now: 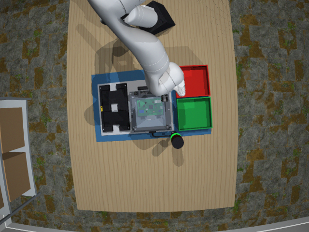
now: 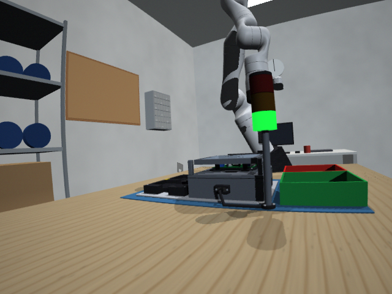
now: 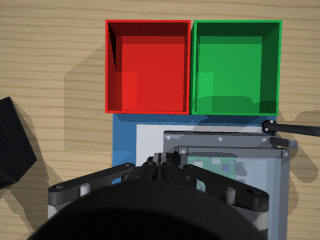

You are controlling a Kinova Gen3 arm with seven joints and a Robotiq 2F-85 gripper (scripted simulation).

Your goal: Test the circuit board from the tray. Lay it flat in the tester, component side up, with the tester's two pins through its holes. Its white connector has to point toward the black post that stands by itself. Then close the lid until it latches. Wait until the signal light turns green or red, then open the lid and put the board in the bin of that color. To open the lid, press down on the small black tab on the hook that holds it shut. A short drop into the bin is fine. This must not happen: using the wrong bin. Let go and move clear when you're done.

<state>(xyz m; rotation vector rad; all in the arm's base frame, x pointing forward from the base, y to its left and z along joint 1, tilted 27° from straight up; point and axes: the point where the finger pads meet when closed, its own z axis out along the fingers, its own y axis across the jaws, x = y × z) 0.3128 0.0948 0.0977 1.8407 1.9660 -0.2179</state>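
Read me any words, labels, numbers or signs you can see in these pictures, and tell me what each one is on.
No readable text in any view.
Circuit board under the tester lid: only colored components, no legible print.
Tray: a small yellow mark at its left edge, too small to read.
Wall panel: a grid of squares, no legible characters.

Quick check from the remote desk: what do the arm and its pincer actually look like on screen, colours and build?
The arm is smooth, rounded, light-grey segments with thin seam lines at the joints, on a black base. A pale perforated fitting sits at the wrist. The pincer is dark grey to black: two linkage bars with round pivot pins meeting at narrow fingertips. No cables show.
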